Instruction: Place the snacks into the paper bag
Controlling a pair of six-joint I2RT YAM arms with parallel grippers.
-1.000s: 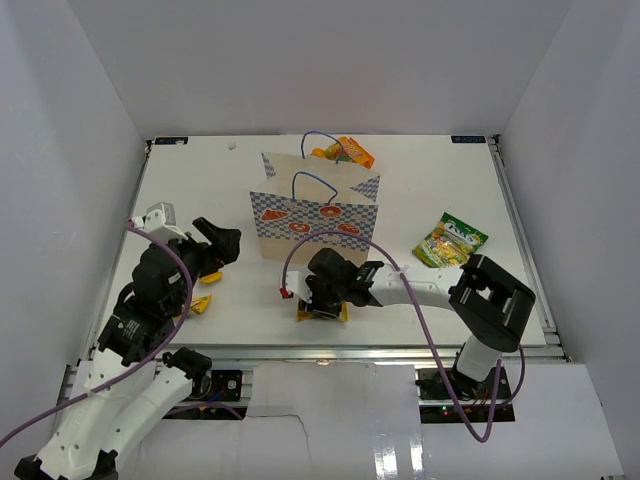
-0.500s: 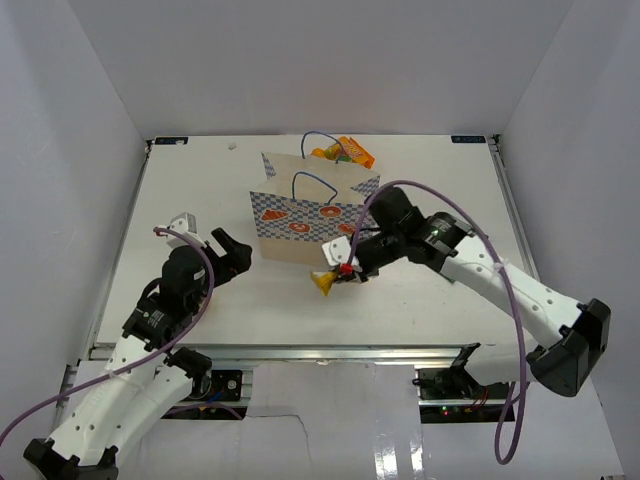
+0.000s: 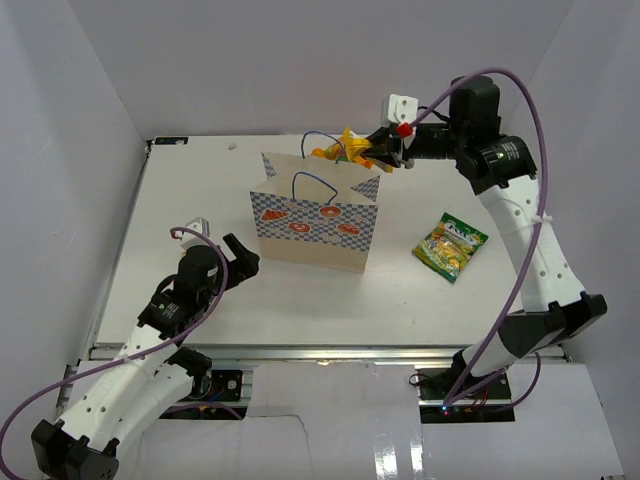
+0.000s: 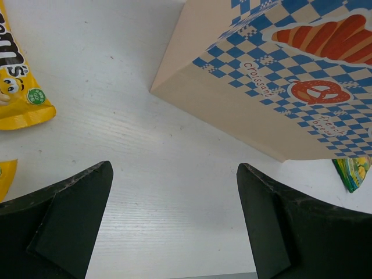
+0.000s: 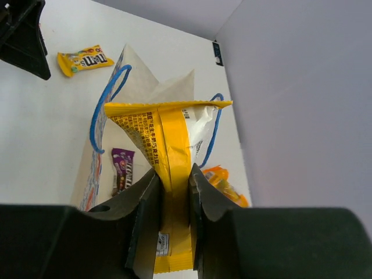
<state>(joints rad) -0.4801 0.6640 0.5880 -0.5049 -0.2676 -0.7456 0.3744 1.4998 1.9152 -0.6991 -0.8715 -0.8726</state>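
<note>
Fingers [image 5: 143, 224] of the right gripper [image 3: 385, 152] are clamping tight on a yellow packet [image 5: 164, 139]. They are holding it with its long axis pointing away from them, toward the open mouth of the paper bag [image 3: 315, 228], which is standing mid-table beneath it. The left gripper [image 4: 174, 221] is hanging wide open and empty beside the bag's near-left corner, so the right arm looks better placed to release straight down.

The paper bag [image 3: 315, 225] stands upright, open. A yellow wrapper [image 5: 168, 157] hangs over its mouth; a green-yellow pouch [image 3: 451, 245] lies at three o'clock.
</note>
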